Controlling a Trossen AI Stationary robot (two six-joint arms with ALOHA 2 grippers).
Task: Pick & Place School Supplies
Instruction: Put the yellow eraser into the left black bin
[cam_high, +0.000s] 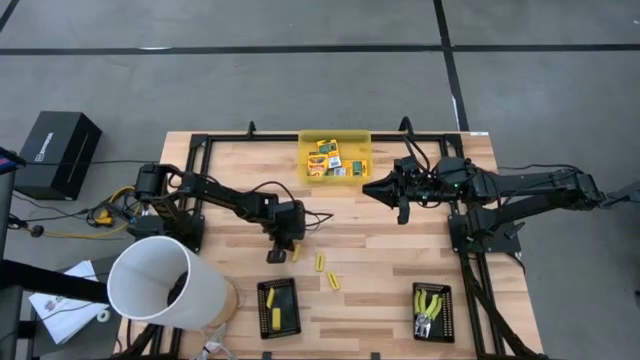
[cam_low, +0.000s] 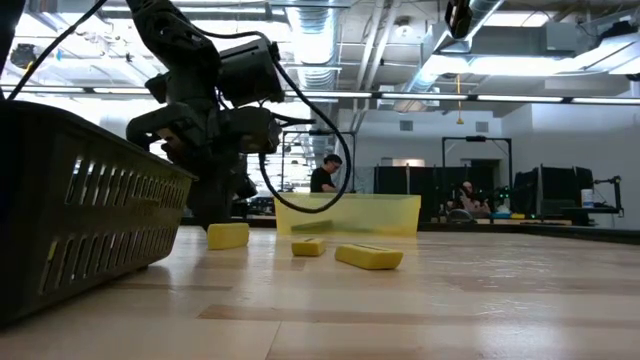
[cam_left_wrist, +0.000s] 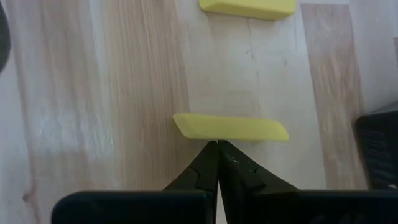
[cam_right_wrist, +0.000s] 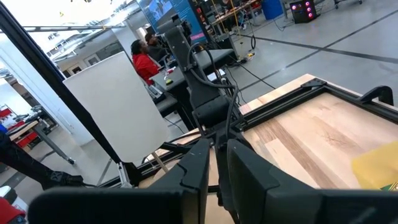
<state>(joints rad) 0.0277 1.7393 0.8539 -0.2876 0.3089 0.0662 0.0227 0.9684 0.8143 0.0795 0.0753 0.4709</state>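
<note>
Three short yellow sticks are on the wooden table: one (cam_high: 295, 253) (cam_left_wrist: 230, 127) by my left gripper, two more (cam_high: 320, 262) (cam_high: 332, 282) nearer the middle. My left gripper (cam_high: 281, 252) (cam_left_wrist: 217, 144) points steeply down, shut, with its tips at the first stick's long side. My right gripper (cam_high: 385, 188) (cam_right_wrist: 217, 163) hangs level, high above the table near the yellow bin (cam_high: 335, 155); a narrow gap shows between its fingers, with nothing in it. Printed boxes (cam_high: 330, 160) lie in the bin. My left gripper has its shut fingertips (cam_left_wrist: 210, 152) at the middle of the stick's long side (cam_left_wrist: 219, 138), coming from above at a slant, square to the stick. I cannot tell whether they touch it. The stick stands on its long narrow edge on the table.
A black tray (cam_high: 278, 305) near the front edge holds two yellow sticks (cam_high: 275, 318). A second black tray (cam_high: 432, 312) holds two yellow-green-handled tools (cam_high: 428, 305). A white cylinder (cam_high: 165, 280) stands at the table's near left corner. A person sits beyond the table (cam_low: 325, 172).
</note>
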